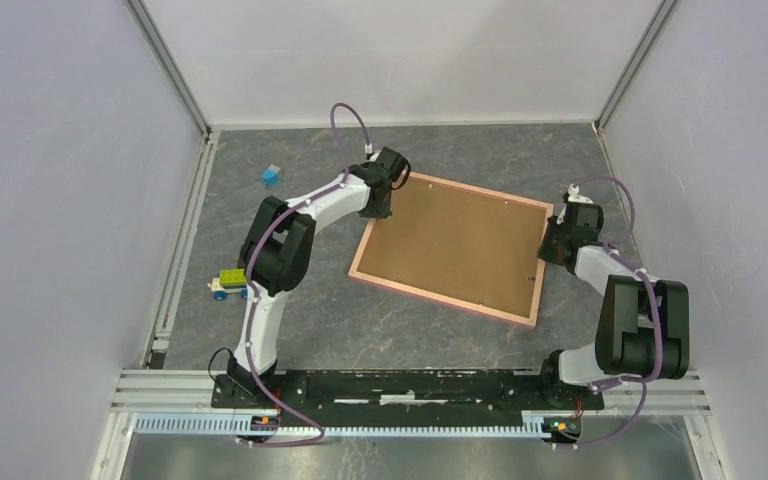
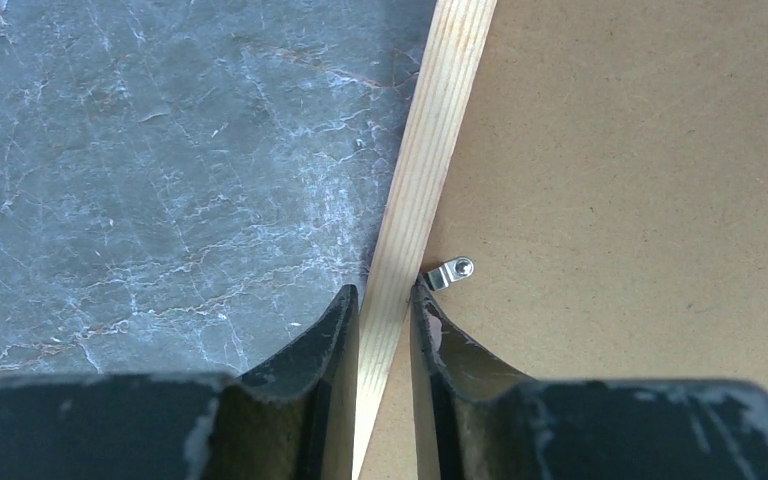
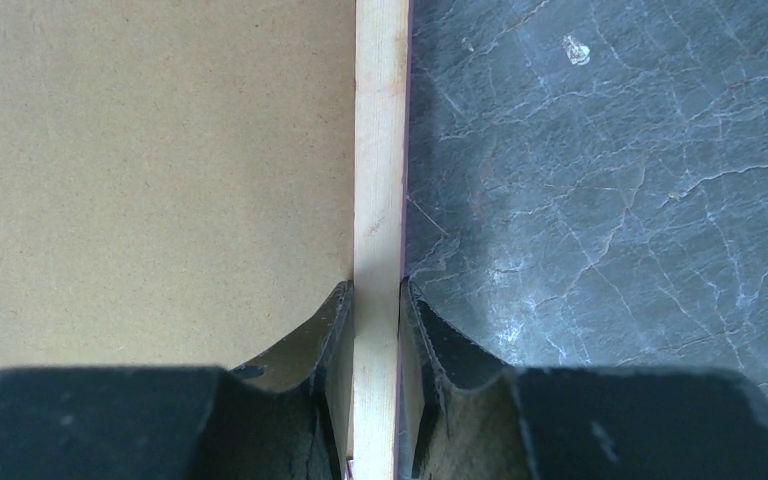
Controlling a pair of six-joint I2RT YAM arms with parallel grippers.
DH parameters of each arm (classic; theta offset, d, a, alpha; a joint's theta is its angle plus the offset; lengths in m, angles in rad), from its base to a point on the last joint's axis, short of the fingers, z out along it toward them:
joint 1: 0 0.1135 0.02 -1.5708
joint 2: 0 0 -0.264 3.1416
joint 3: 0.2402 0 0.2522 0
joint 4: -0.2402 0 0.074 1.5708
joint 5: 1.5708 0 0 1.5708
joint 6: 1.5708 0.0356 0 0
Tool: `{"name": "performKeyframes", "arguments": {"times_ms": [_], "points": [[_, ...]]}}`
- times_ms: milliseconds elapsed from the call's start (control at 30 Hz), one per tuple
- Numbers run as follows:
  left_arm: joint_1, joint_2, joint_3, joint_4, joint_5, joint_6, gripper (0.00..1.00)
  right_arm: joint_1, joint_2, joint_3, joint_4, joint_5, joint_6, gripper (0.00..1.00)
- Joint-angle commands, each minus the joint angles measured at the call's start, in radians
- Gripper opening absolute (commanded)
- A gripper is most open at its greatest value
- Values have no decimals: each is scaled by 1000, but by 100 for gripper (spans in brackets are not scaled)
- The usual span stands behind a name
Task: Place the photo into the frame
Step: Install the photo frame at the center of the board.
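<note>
Left gripper closed down narrow on the rim of the frame: one finger on the table side, the other on the board side, both tight against the pale wood. Right gripper the same on the opposite rim, one finger over the table, its mate over the board, wood pinched between. Table: grey marbled top, fills the overhead view between white walls. Frame lies flat at centre of that view, turned a little clockwise, back side up, salmon edge showing round the outside. Board: plain brown, sits inside the rim and covers the whole opening. Left arm reaches up from lower left to the frame's upper-left corner; grip sits on the left rim just below that corner. Right arm bends in from lower right to the right rim, upper half. Toy car, green and yellow with blue wheels, at left of the overhead view, beside the left arm's elbow, well apart from the frame. Blue block, small, upper left, alone on the table. Metal clip, tiny, screwed at the board's edge, just beside the left gripper's board-side fingertip; touching or not, cannot tell.
</note>
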Motion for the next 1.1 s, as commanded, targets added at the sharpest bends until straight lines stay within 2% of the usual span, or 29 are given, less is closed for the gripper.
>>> {"name": "performKeyframes", "arguments": {"times_ms": [0,200,233,267,333,533,667,800,1067], "points": [[5,5,-10,61,11,13,25,8,9,-9,37,-55,-6,26],[28,-50,-98,167,70,-48,26,7,11,-10,37,-69,-9,26],[30,-55,-103,172,73,-59,29,7,11,-11,37,-70,-10,25],[30,-58,-103,171,74,-64,36,7,9,-12,40,-71,-7,25],[30,-65,-110,173,91,-67,42,7,7,-15,42,-76,-9,25],[30,-92,-142,179,112,-57,48,7,9,-16,48,-90,-11,25],[30,-66,-128,173,109,-61,49,7,9,-17,49,-97,-11,25],[30,-43,-114,176,110,-83,55,7,6,-18,46,-98,-15,25],[44,-14,-96,168,80,-123,46,7,11,-16,47,-104,-16,24]]}}
